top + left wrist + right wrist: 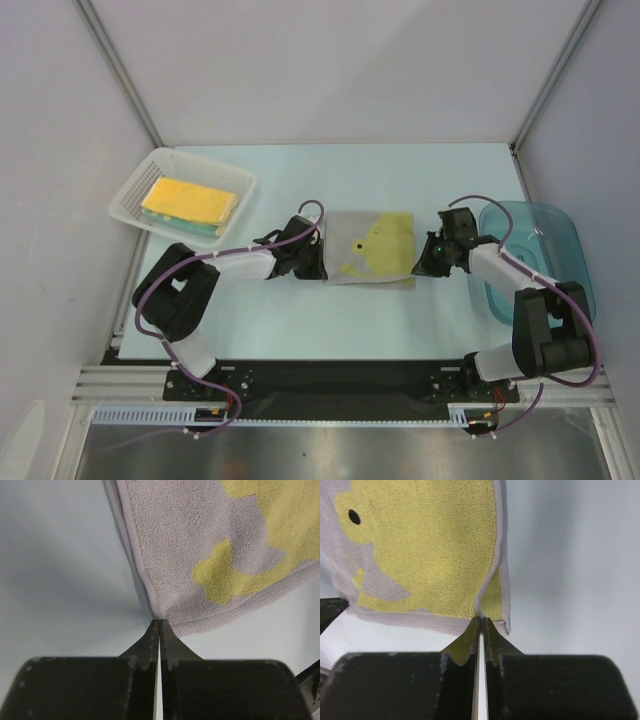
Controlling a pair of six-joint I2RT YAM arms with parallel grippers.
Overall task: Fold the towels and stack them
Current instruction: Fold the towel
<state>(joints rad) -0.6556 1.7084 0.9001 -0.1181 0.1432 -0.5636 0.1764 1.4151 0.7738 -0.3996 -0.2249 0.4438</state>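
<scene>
A pale towel [370, 250] with a yellow chick face lies flat in the middle of the table, seen close up in the left wrist view [200, 555] and the right wrist view [430, 555]. My left gripper [318, 266] is at its near left corner; the jaws [159, 622] are shut, pinching the corner's hem. On the other side, my right gripper [420, 266] is shut [481, 620] on the near right corner, where the cloth puckers between the tips. Folded yellow and teal towels [190, 205] lie stacked in the basket.
A white mesh basket [130, 195] stands at the back left. A blue translucent tub [545, 250] sits at the right edge, just behind the right arm. Grey walls enclose the table on three sides.
</scene>
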